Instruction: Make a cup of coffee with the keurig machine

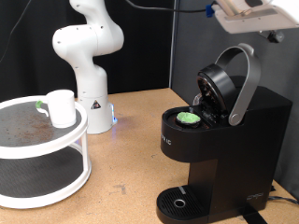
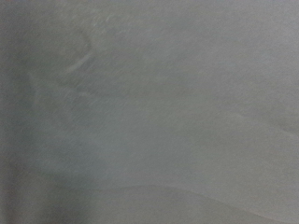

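a small white cup [image 1: 62,107], likely light and best gripped round its sides, sits on a round two-tier stand [image 1: 42,168], well apart from the open-lidded keurig machine [image 1: 220,140]; the gripper's state cannot be told.

Glossy white rounded robot arm [image 1: 86,42], bulbous joint segments stacked over a conical white base [image 1: 92,110]. Small dark mark on base front, faint blue light at the base's lower edge. Pale beige-white boxy part with dark cables at exterior view's top right; gripper not visible.
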Controlling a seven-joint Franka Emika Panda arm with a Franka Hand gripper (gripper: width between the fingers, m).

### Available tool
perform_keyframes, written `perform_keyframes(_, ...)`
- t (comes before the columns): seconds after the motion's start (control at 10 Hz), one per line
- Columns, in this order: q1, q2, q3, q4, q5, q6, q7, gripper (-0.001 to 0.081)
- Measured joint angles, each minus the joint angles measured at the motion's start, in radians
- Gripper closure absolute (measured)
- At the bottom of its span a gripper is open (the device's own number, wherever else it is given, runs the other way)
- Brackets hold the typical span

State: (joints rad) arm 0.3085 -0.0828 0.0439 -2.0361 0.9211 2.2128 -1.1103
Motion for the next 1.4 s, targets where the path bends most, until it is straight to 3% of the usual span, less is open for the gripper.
perform_keyframes(0.2,-0.018,-0.011,-0.026,-0.026,-0.004,-0.059,-0.061,0.0802)
perform_keyframes(0.9,-0.094,-0.055,-0.112,-0.088,-0.069,-0.21,-0.099,0.0806)
perform_keyframes(1.1,-0.119,-0.056,-0.137,-0.121,-0.098,-0.223,-0.15,0.0806)
perform_keyframes(1.4,-0.147,-0.056,-0.15,-0.182,-0.148,-0.155,-0.178,0.0806)
